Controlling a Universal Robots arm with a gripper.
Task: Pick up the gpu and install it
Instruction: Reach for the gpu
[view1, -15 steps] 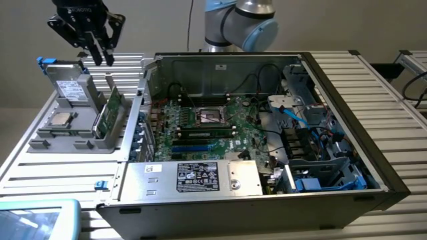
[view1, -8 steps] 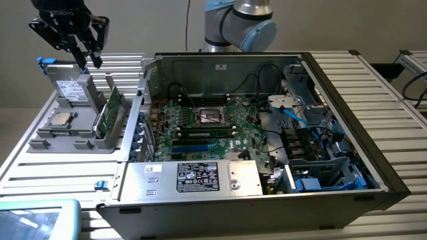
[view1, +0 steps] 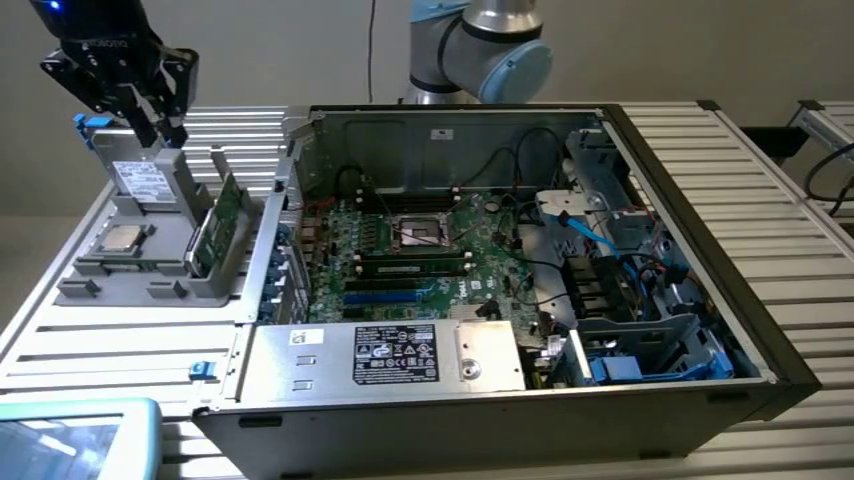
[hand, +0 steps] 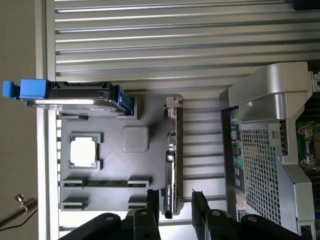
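Grey fixture (hand: 115, 170) is holding the gpu (hand: 172, 150) upright while we are hovering the half-open, empty pincer (hand: 175, 194) above it; grasping and installing in the computer case (view1: 400, 135) are remaining.

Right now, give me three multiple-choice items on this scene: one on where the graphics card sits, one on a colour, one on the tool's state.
1. Where is the graphics card?
A. Plugged into the motherboard
B. Standing on edge in the grey holder beside the computer case
C. Lying flat on the table

2. What colour are the tabs on the drive in the holder?
A. Red
B. Blue
C. Yellow

3. How is the tool?
A. Shut on the card
B. Shut on the drive
C. Open, holding nothing

Answers:
1 B: the card stands on its edge in the holder, outside the case.
2 B: blue tabs stick out at the drive's end.
3 C: the fingers stand apart above the holder, gripping nothing.
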